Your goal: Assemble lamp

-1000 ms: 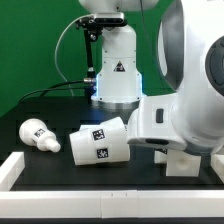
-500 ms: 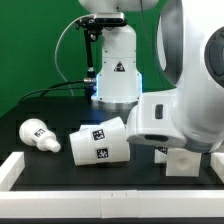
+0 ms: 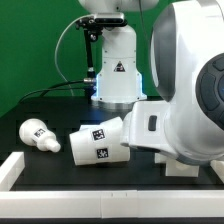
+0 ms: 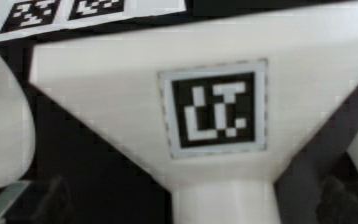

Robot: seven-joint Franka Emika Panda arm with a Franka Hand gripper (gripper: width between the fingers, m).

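Note:
The lamp's base (image 4: 105, 90) fills the wrist view: a white block with a black-and-white tag (image 4: 215, 108), tapering to its stem (image 4: 229, 200). My gripper (image 4: 202, 205) is open, with its dark fingers (image 4: 34, 200) on either side of the stem and a gap between each finger and the stem. In the exterior view the arm hides the gripper and most of the base (image 3: 183, 168). The tapered shade (image 3: 97, 142) lies on its side left of the arm. The round-headed bulb (image 3: 36, 134) lies further left.
The marker board (image 4: 66, 12) lies just beyond the base. A low white rail (image 3: 90, 189) runs along the table's front, with a short piece (image 3: 10, 168) at the exterior view's left. The arm's pedestal (image 3: 114, 75) stands behind the shade.
The arm has come lower and closer to the exterior camera. It now covers more of the base. The shade and bulb have not moved.

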